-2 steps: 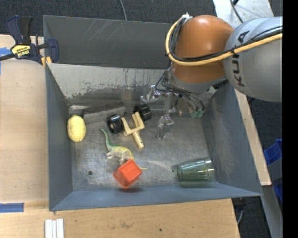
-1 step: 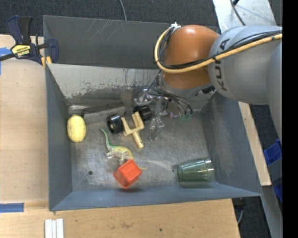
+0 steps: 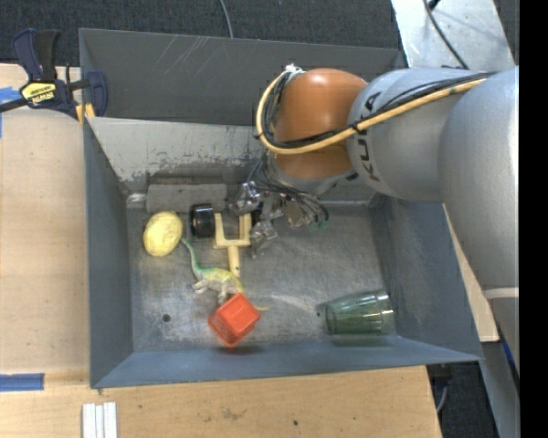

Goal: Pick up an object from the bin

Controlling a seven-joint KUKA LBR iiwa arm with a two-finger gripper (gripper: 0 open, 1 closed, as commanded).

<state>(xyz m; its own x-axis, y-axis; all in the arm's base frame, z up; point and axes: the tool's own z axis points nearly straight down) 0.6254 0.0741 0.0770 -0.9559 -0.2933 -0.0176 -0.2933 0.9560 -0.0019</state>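
My gripper [image 3: 258, 215] hangs low in the middle of the bin, under the orange wrist cover. Its tip is right beside and partly over a cream fork-shaped wooden piece [image 3: 228, 237] that lies flat on the floor. I see nothing held in it. A small black cylinder [image 3: 202, 218] lies just left of the wooden piece. Below it a green toy dinosaur [image 3: 214, 280] lies on its side.
A yellow lemon [image 3: 163, 234] rests near the left wall. An orange-red cube [image 3: 233, 319] sits by the front wall, and a green glass cup [image 3: 358, 313] lies on its side at the front right. A grey bar [image 3: 187, 194] lies along the back wall.
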